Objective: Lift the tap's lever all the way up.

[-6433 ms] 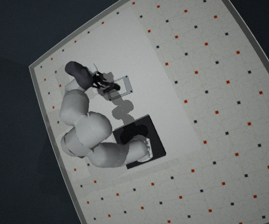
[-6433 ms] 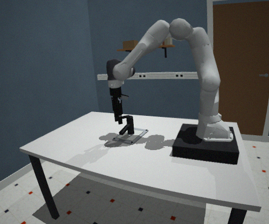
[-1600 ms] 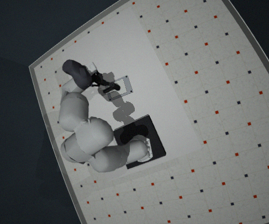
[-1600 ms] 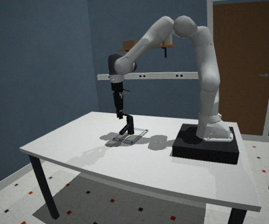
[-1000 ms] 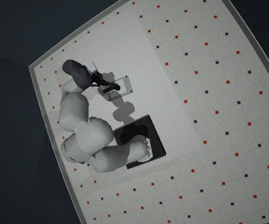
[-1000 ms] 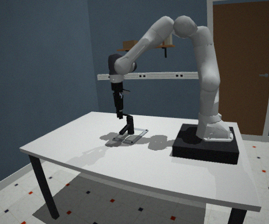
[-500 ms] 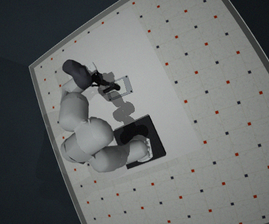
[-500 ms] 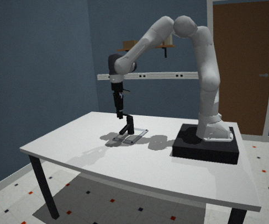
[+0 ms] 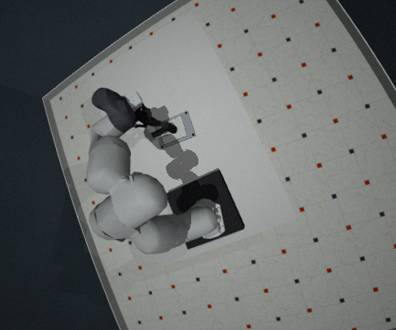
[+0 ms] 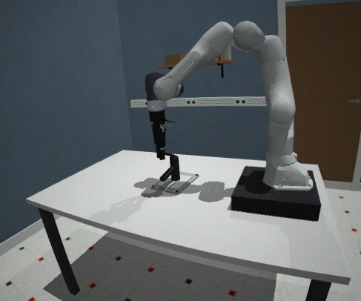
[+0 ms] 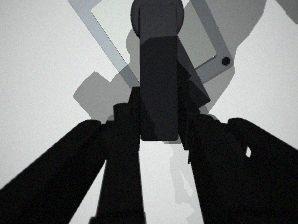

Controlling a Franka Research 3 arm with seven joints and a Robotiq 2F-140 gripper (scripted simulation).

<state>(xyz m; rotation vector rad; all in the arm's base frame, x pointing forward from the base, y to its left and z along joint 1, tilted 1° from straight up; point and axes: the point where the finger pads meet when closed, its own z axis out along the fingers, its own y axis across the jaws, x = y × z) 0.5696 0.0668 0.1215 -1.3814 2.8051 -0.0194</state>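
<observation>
The tool hung straight down, clamped on the lever of the small dark tap, which stood on a grey plate on the table. The lever looked roughly level, so most of the lift seemed left to do.

Table: white top on dark legs, standing on a tiled floor with red and dark dots.
Black base block: lies on the table near its right edge, carrying the arm's foot.
Grey flat plate: lies near the middle of the table, well apart from the block; the tap stands on it.
Shadows: fall between plate and block.
</observation>
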